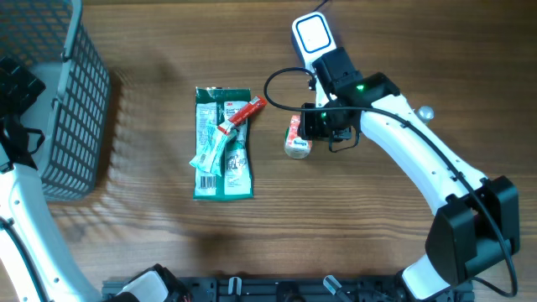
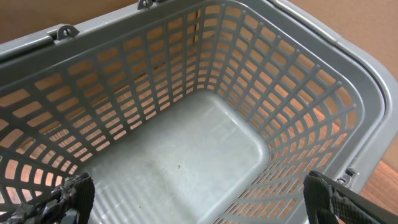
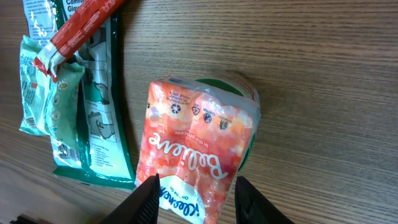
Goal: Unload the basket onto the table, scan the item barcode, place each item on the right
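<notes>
Right wrist alone shows right pincer reaching for tissue pack; left pincer gapes empty.

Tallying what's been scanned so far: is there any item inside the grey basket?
No, the left wrist view looks straight into the basket and shows only its bare grey floor.

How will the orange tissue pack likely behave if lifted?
The tissue pack is probably soft and light: its wrinkled film wraps a squashy bundle, so it may dent between the fingers. The glossy film could be slippery. Being flat, it seems unlikely to roll.
</notes>
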